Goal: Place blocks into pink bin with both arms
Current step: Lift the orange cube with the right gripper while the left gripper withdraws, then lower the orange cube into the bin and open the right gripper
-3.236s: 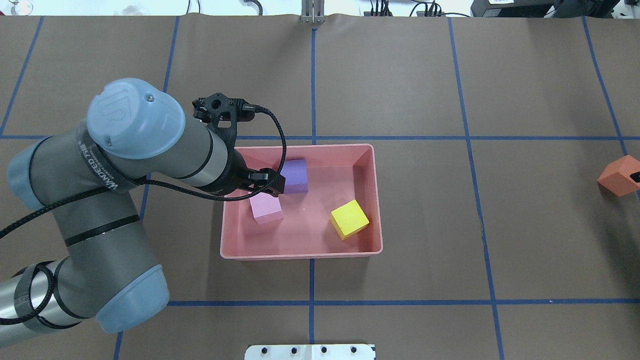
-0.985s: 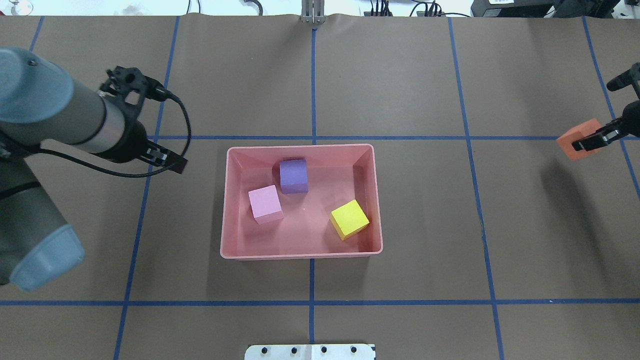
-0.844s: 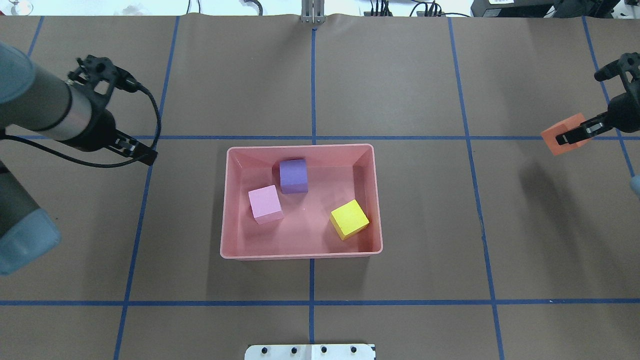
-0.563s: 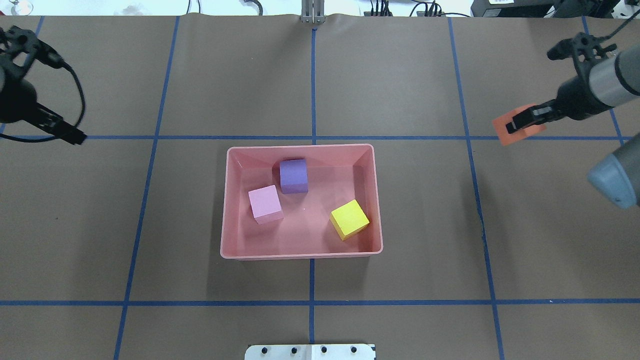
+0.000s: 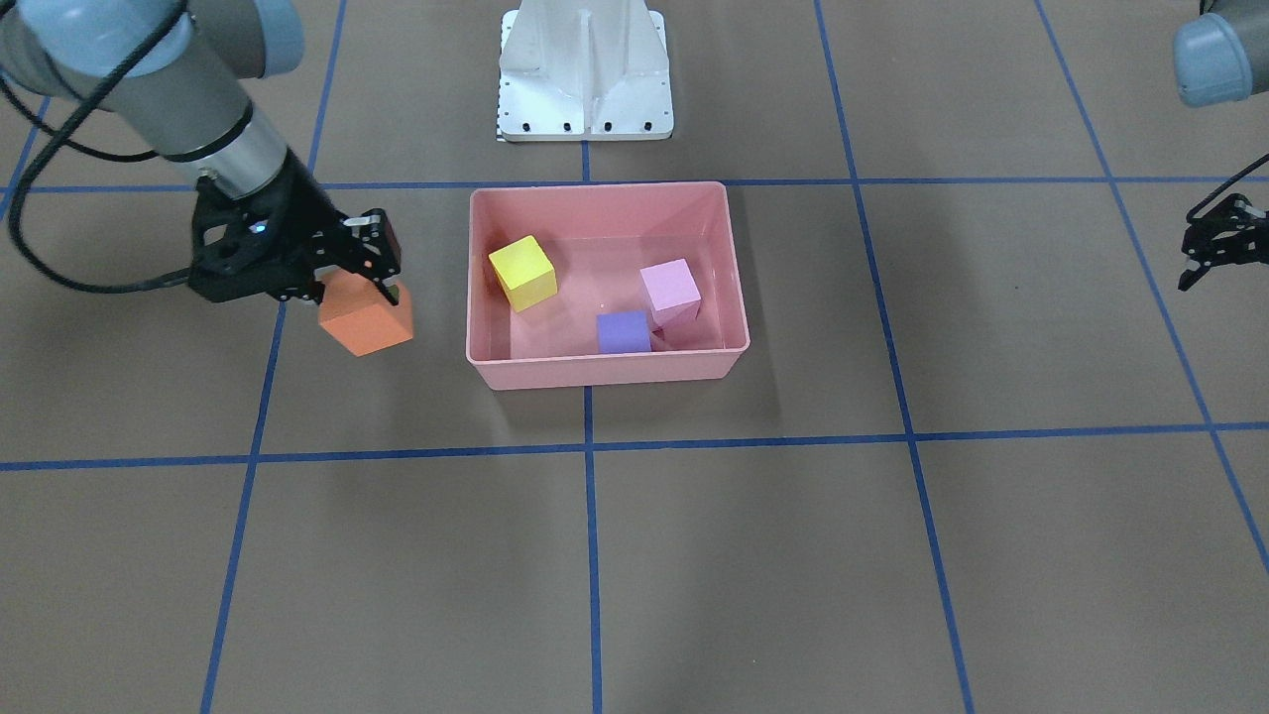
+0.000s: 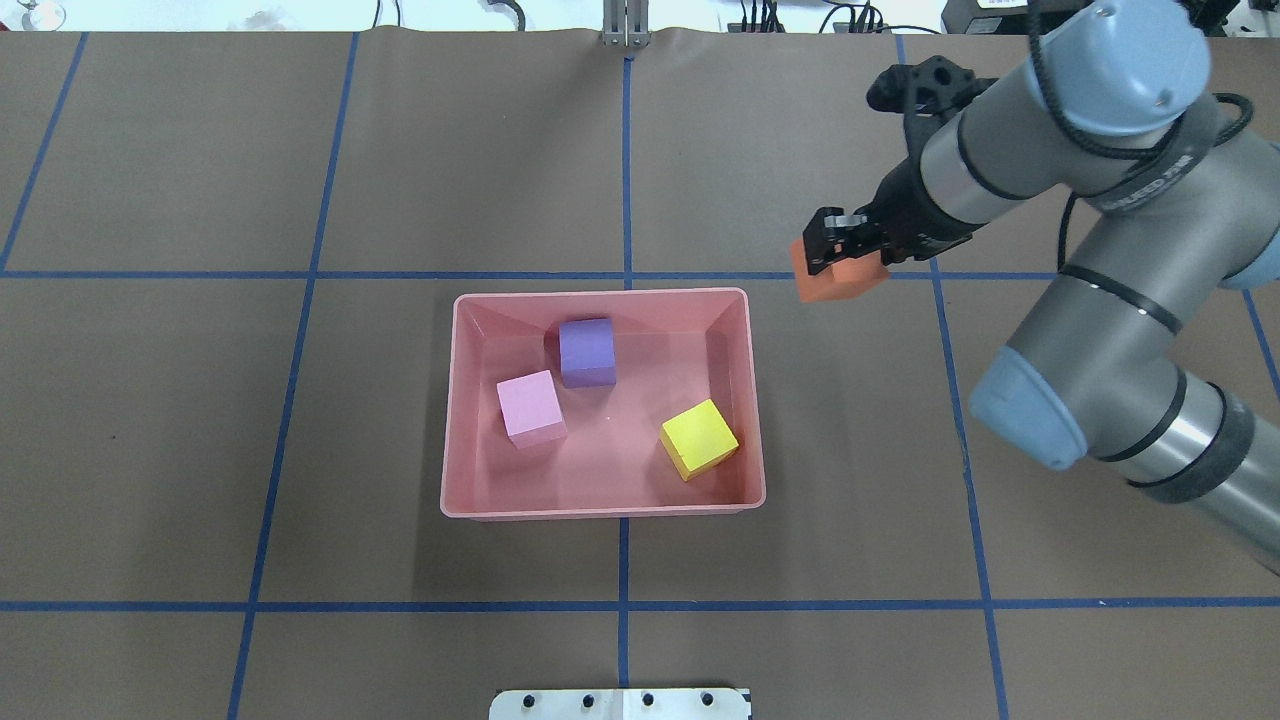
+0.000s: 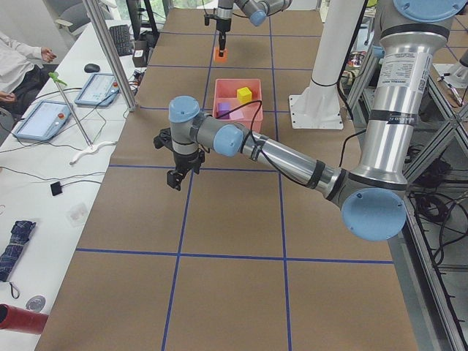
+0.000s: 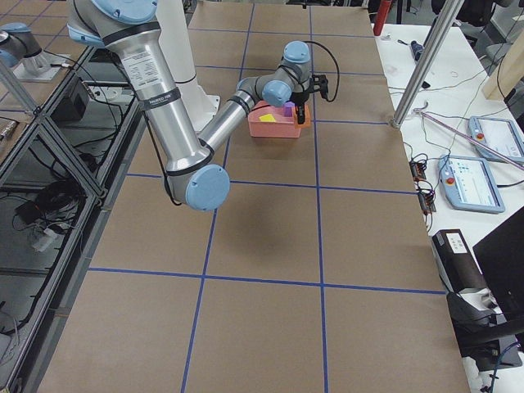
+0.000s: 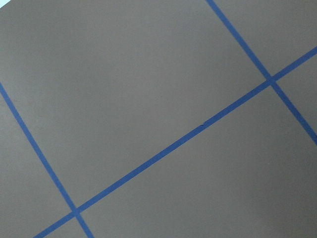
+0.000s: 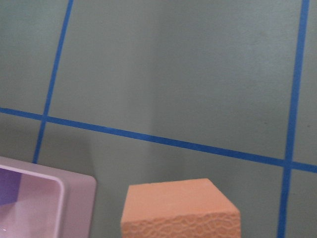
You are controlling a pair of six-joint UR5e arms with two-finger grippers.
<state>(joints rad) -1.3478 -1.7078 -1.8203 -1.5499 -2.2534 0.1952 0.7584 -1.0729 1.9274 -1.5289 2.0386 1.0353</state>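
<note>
Centre frame, the salmon pink bin (image 6: 600, 505) holds matte light pink cube (image 6: 531, 407), purple cube (image 6: 587, 350) and yellow cube (image 6: 698, 438). Off its upper-right corner, the right tool (image 6: 840, 255) clamps the orange cube (image 6: 838, 283). The left tool (image 5: 1211, 256), far right in the front view, is too small to read.

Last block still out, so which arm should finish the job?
Right. The right gripper holds the orange block close to the pink bin; the left gripper is far off, holding nothing.

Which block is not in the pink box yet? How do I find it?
Find the pink bin mid-table. Beside its corner, the right gripper holds the orange block. It alone is orange and outside the bin.
</note>
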